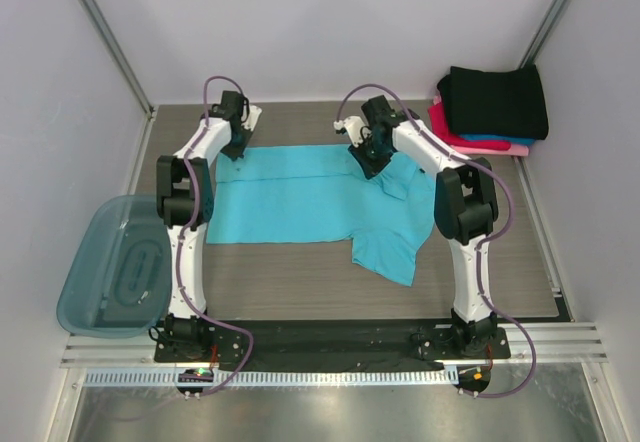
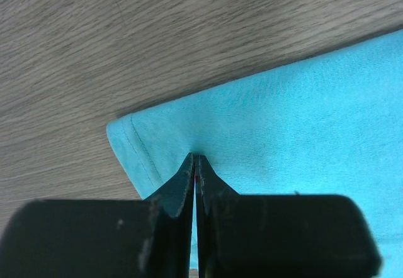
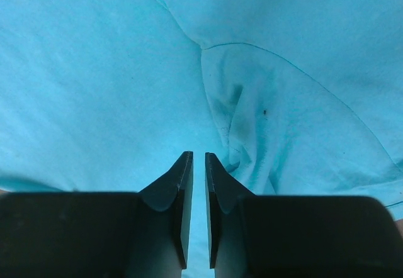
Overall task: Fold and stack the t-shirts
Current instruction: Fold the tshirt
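Note:
A bright turquoise t-shirt (image 1: 300, 197) lies spread across the middle of the table, with one sleeve (image 1: 385, 252) hanging toward the near right. My left gripper (image 1: 236, 152) is at its far left corner. In the left wrist view that gripper (image 2: 196, 158) is shut, its tips pinching the turquoise cloth (image 2: 283, 114) just inside the hemmed corner. My right gripper (image 1: 372, 167) is at the shirt's far edge near the right shoulder. Seen from the right wrist, this gripper (image 3: 198, 155) stands over wrinkled cloth (image 3: 94, 70) with a narrow gap between the jaws.
Folded shirts are stacked in the far right corner: a black one (image 1: 497, 100) on top, pink (image 1: 445, 127) and blue (image 1: 500, 145) beneath. A translucent blue-grey bin (image 1: 110, 262) sits on the table's left side. Grey walls close in the back and sides.

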{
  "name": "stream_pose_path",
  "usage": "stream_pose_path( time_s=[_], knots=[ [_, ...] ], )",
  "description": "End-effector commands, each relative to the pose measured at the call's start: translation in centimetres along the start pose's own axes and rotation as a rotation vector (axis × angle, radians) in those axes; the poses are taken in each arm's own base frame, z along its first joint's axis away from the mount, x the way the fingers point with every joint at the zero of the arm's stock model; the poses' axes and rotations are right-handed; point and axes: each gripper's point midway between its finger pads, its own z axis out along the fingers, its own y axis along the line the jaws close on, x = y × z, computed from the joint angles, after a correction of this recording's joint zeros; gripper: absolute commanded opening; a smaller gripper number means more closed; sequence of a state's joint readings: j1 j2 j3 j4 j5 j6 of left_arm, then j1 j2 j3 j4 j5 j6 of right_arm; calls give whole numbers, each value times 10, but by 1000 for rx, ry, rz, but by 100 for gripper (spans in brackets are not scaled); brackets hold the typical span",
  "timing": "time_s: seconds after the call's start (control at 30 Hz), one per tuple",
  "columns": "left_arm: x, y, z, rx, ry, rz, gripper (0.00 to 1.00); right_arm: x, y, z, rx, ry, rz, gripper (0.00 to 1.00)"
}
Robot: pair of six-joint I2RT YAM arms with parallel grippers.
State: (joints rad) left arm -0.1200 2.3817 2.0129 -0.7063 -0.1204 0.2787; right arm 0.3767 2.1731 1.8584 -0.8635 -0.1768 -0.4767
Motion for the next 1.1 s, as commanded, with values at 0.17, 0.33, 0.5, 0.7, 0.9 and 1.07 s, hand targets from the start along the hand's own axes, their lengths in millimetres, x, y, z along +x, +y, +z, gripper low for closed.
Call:
stream_pose_path(
  time_s=[0.17, 0.33, 0.5, 0.7, 0.9, 1.07],
  knots=[
    [-6, 1, 0, -20, -16, 35, 1, -1, -12, 12, 23, 17, -5, 24],
    [-5, 1, 2, -23, -14, 36, 1, 5, -14, 18, 18, 34, -3, 24],
    [-3, 0, 4, -21, -7, 39, 1, 8, -18, 21, 24, 43, 5, 25],
    [-2, -2, 6, -16, -4, 39, 1, 10, -23, 22, 33, 45, 8, 24],
    [-2, -3, 6, -15, -4, 40, 1, 14, -28, 28, 41, 58, 13, 25],
    [-1, -4, 7, -13, 0, 42, 1, 15, -28, 34, 35, 61, 25, 24]
  ],
)
